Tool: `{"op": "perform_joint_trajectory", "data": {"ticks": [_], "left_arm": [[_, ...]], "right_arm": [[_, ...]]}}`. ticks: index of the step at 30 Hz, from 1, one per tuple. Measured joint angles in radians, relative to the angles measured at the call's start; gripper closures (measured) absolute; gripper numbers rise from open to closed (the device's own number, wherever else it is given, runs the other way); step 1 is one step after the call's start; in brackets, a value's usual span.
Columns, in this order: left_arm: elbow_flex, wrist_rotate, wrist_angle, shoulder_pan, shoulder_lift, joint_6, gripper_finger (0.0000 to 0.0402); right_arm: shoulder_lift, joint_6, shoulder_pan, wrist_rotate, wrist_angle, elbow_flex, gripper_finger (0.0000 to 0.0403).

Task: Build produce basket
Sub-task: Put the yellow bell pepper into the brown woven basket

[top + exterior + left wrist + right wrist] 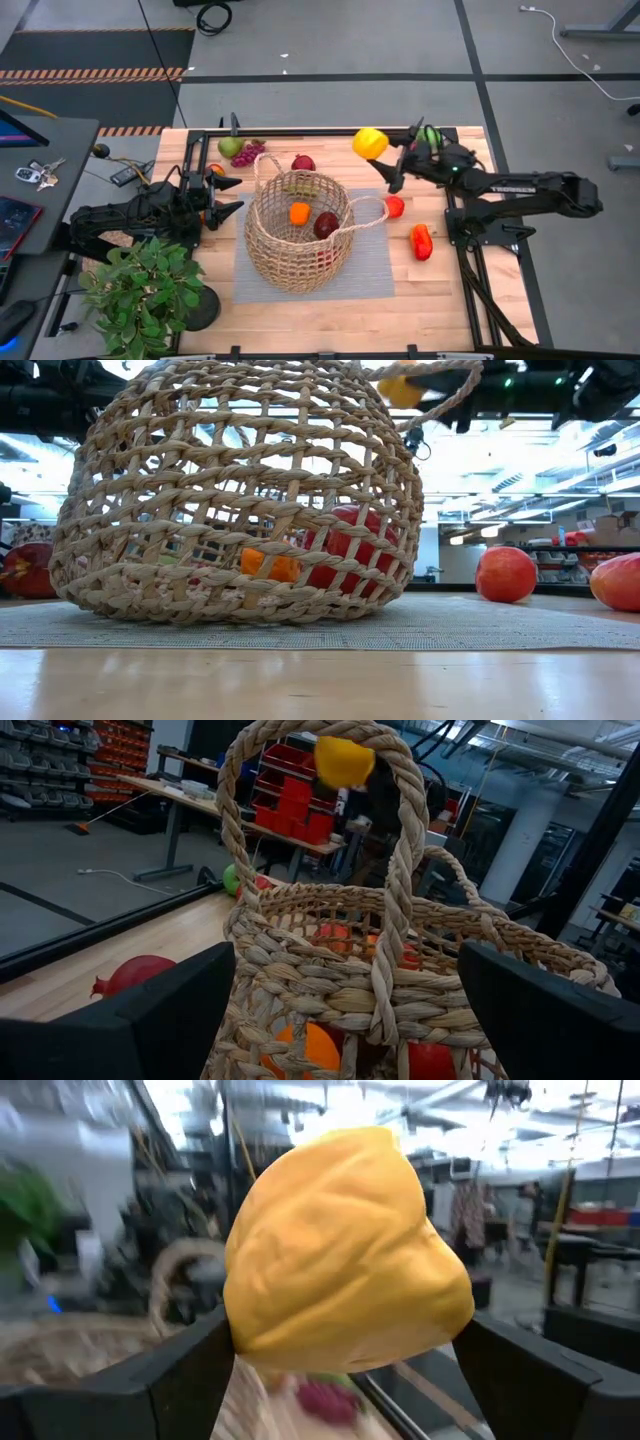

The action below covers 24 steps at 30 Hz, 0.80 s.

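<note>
The woven basket stands on a grey mat in the middle of the table. An orange piece and a dark maroon piece lie inside it. My right gripper is raised over the table's far side, right of the basket, shut on a yellow pepper. My left gripper stands open just left of the basket. Its fingers point towards the near loop handle without touching it. My right gripper pinches the yellow pepper between its two fingers, one on each of two opposite sides. The fingers come at it from the table's right, about level. The pepper is lifted clear of the table.
Loose produce lies on the table. At the far left are a green pear, purple grapes and a maroon fruit. A red round fruit and a red pepper lie right of the basket. A potted plant stands near left.
</note>
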Motion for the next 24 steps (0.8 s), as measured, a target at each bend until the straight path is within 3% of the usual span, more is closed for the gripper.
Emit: {"op": "perform_joint_trajectory", "data": {"ticks": [6, 10, 16, 24], "left_arm": [[0.0, 0.0, 0.0, 0.0, 0.0, 0.0, 0.0012], [0.0, 0.0, 0.0, 0.0, 0.0, 0.0, 0.0012], [0.0, 0.0, 0.0, 0.0, 0.0, 0.0, 0.0012], [0.0, 0.0, 0.0, 0.0, 0.0, 0.0, 0.0012]], "right_arm": [[-0.04, 0.188, 0.007, -0.174, 0.007, 0.048, 0.0044], [-0.017, 0.184, 0.047, -0.18, -0.188, 0.177, 0.0044], [0.092, 0.025, 0.134, -0.008, -0.483, 0.379, 0.0044], [0.273, -0.3, 0.273, 0.332, -0.645, 0.533, 0.0044]]}}
